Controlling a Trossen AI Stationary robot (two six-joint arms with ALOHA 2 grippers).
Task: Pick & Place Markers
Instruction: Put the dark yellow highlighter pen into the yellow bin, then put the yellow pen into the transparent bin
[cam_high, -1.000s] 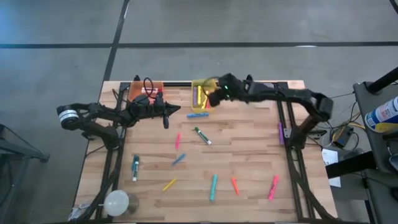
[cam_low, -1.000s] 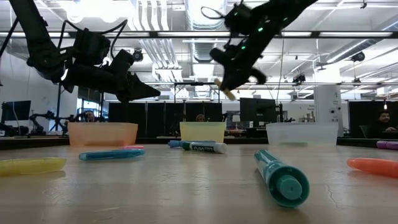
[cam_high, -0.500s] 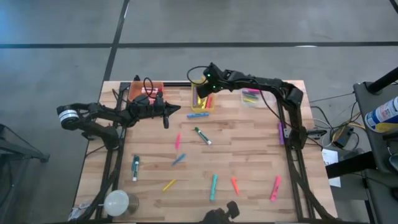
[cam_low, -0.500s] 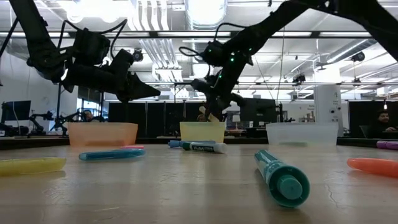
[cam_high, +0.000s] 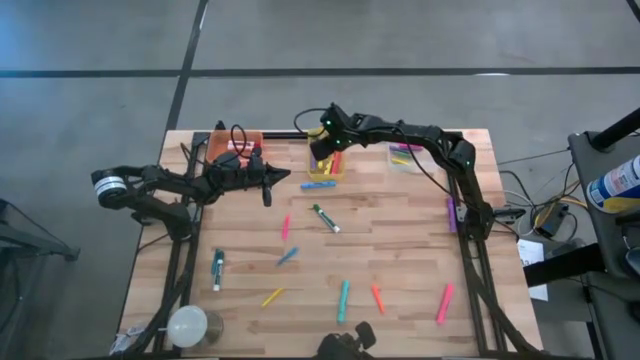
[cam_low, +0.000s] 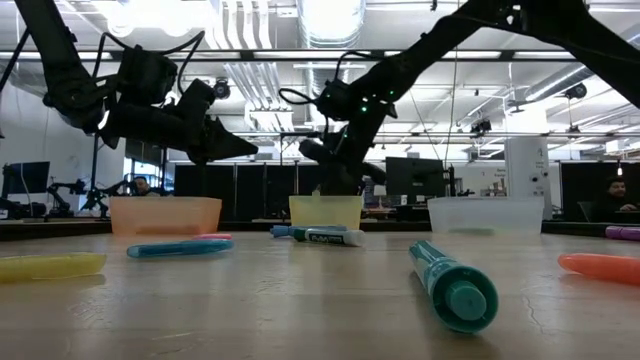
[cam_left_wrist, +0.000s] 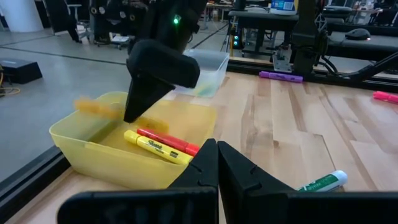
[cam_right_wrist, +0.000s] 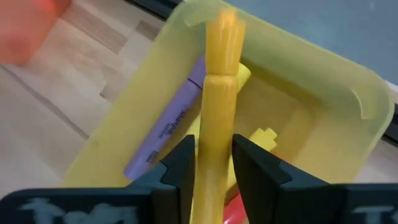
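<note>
My right gripper (cam_high: 320, 155) hangs over the yellow bin (cam_high: 326, 166), pointing steeply down. A yellow marker (cam_right_wrist: 221, 87) stands between its fingers and reaches past them over the bin; it is blurred in the left wrist view. A narrow gap shows beside the marker, so I read the jaws as open. A yellow marker (cam_left_wrist: 158, 149), a red one (cam_left_wrist: 169, 139) and a purple one (cam_right_wrist: 163, 135) lie in the bin. My left gripper (cam_high: 270, 181) waits shut above the table, left of the bin, touching nothing. My right gripper has the yellow marker's middle between its two fingers, which lie across the marker and come from above, slanting down. The marker is clear of the bin's floor. Whether the fingers touch it, I cannot tell.
An orange bin (cam_high: 238, 145) and a clear bin (cam_high: 403, 157) flank the yellow one along the far edge. Several markers lie loose on the table, among them a green-and-white one (cam_high: 324, 218), a teal one (cam_high: 343, 300) and a pink one (cam_high: 440, 302). A white round object (cam_high: 187, 325) sits near left.
My right gripper has gone toward the table's left and down, carrying the yellow marker until it hangs low over the yellow bin. It has tipped more steeply downward on the way.
</note>
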